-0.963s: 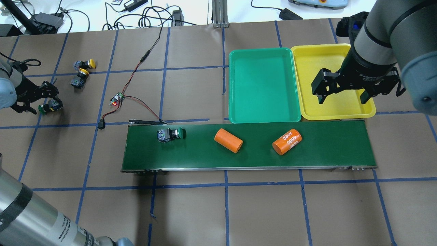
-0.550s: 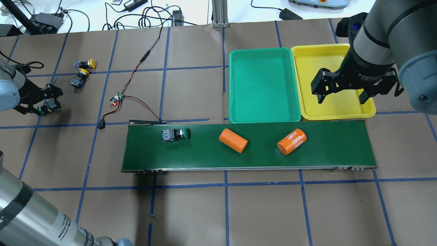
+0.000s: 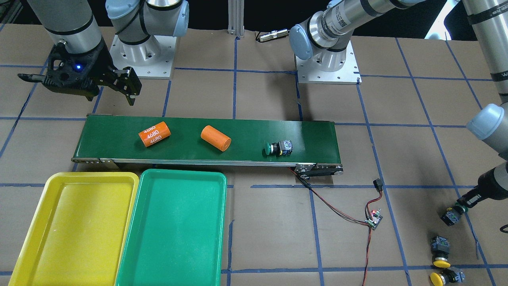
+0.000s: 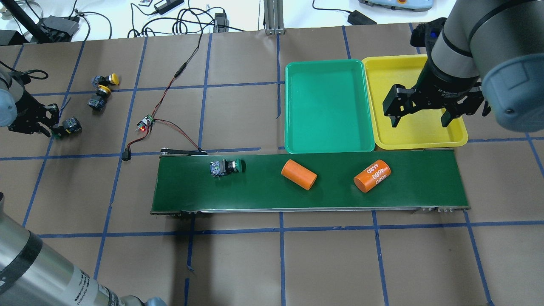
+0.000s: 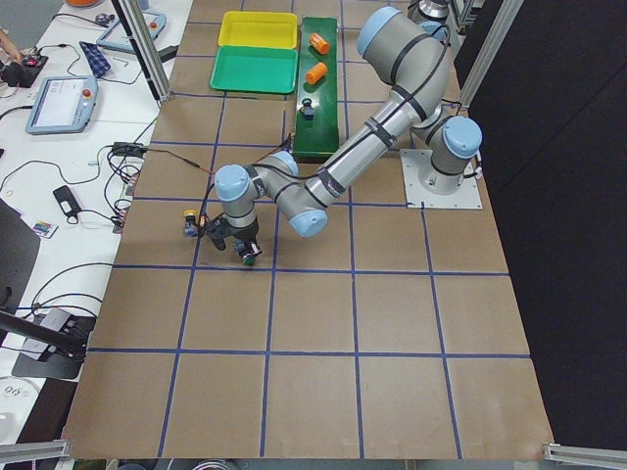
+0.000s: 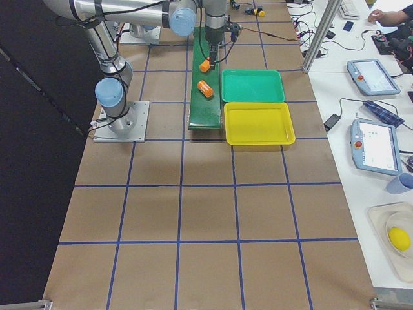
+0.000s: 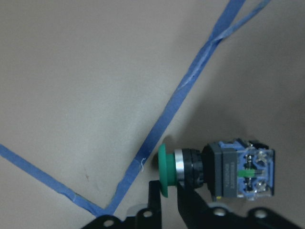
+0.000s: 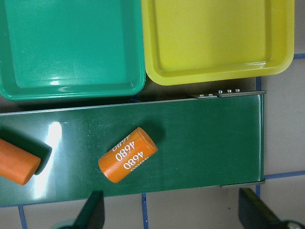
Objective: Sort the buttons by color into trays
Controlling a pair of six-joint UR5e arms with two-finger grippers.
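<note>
My left gripper (image 4: 50, 124) is shut on a green button (image 4: 71, 125) at the table's far left; the left wrist view shows its fingers (image 7: 155, 198) pinching the green cap (image 7: 166, 164). A second green button (image 4: 227, 166) lies on its side on the conveyor belt (image 4: 255, 191). Two yellow buttons (image 4: 106, 79) (image 4: 97, 98) lie on the table behind the left gripper. My right gripper (image 4: 418, 115) is open and empty above the belt's right part. The green tray (image 4: 325, 106) sits beside the yellow tray; both are empty.
Two orange cylinders (image 4: 298, 174) (image 4: 372, 175) lie on the belt to the right of the button. A small circuit board (image 4: 144, 124) with red and black wires lies left of the belt's end. The trays border the belt's far edge.
My left gripper has closed on the green button and shifted slightly. The belt has carried its button and both cylinders to the right. My right gripper has drifted a little left.
</note>
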